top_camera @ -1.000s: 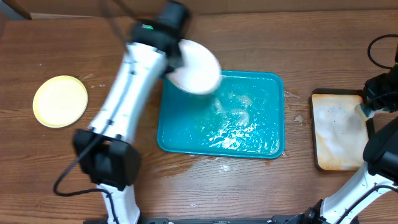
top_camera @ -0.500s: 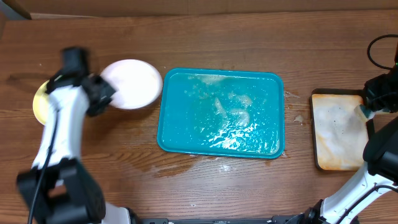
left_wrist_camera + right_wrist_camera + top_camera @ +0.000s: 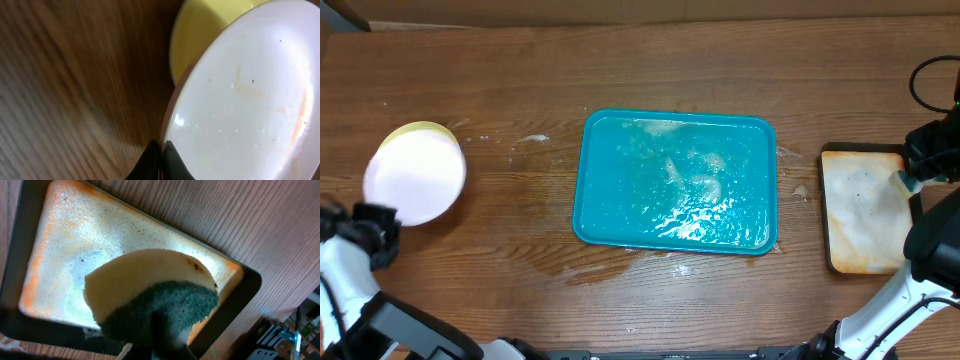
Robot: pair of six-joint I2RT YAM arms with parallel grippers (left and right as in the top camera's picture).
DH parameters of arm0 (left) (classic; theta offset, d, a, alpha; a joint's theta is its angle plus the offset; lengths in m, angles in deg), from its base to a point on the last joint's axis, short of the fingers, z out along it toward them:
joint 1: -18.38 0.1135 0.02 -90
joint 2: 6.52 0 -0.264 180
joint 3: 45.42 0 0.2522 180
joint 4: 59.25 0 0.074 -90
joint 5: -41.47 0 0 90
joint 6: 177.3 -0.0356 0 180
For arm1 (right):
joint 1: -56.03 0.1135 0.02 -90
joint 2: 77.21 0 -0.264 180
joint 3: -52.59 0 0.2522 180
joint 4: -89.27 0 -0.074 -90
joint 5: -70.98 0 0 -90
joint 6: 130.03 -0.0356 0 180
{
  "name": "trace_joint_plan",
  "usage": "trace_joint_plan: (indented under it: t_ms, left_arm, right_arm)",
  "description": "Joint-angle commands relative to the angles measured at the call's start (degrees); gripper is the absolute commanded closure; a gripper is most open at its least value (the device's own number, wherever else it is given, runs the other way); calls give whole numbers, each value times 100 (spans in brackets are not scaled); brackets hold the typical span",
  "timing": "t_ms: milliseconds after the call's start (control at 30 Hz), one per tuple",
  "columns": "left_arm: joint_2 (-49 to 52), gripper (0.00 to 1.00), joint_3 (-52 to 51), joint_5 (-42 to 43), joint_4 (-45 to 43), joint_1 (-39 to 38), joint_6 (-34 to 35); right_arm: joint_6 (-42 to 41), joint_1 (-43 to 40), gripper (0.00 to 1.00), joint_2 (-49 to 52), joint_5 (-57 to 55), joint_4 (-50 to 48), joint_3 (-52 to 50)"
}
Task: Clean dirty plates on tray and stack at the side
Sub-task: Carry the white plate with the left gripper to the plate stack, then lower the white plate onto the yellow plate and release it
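I see left gripper (image 3: 161,159) clamped on white plate (image 3: 415,180) rim, overlapping yellow plate (image 3: 210,30). Right gripper (image 3: 157,326) pinching sponge (image 3: 165,302) over foamy tray (image 3: 860,215). Teal tray (image 3: 620,190) sits between.

No writing, label, brand mark, number or sign can be read in any view. The teal tray (image 3: 676,114), the white plate (image 3: 415,178), the yellow plate (image 3: 210,30), the smaller foamy tray (image 3: 860,150), the sponge (image 3: 165,305) and the wooden tabletop (image 3: 720,60) all show plain, unmarked surfaces. The left wrist view is too blurred to show any fine print.
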Motion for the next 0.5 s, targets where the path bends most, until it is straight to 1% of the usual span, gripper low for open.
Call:
trace_joint_plan:
  t_ms: [0, 233, 400, 467]
  left_arm:
    - [275, 96, 2, 581, -225, 175, -160]
    - [1180, 96, 476, 682, -232, -149, -160]
    - [1401, 96, 986, 649, -61, -367, -164]
    - [1397, 96, 1239, 498, 107, -422, -162]
  right_arm:
    - [87, 26, 96, -262, -55, -2, 109]
    - [87, 26, 96, -262, -55, 39, 109]
    - [87, 26, 96, -262, -57, 68, 109]
    - [85, 26, 96, -262, -57, 68, 109]
